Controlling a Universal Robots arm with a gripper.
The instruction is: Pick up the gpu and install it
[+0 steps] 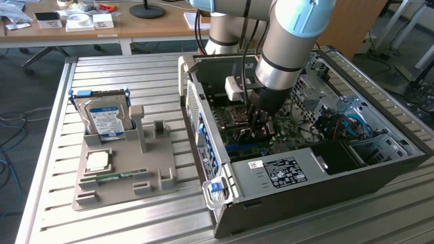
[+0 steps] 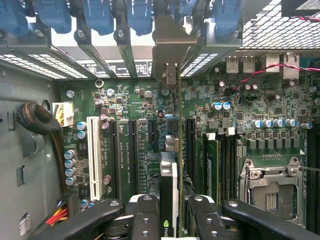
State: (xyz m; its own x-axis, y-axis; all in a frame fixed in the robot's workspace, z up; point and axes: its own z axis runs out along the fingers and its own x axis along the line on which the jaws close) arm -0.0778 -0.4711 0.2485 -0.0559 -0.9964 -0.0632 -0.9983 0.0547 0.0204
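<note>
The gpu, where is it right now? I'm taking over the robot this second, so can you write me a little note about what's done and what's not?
Jaws: shut on the gpu, gripping it edge-on.
Where: the gpu is inside the open computer case, over the motherboard slots, with its metal bracket at the rear openings.
Done: gpu picked up and brought into the case.
Left: I can't tell if it is seated in a slot, and the jaws have not let go.
Outside: the hard drive and memory stick sit in the gray holder on the table.
</note>
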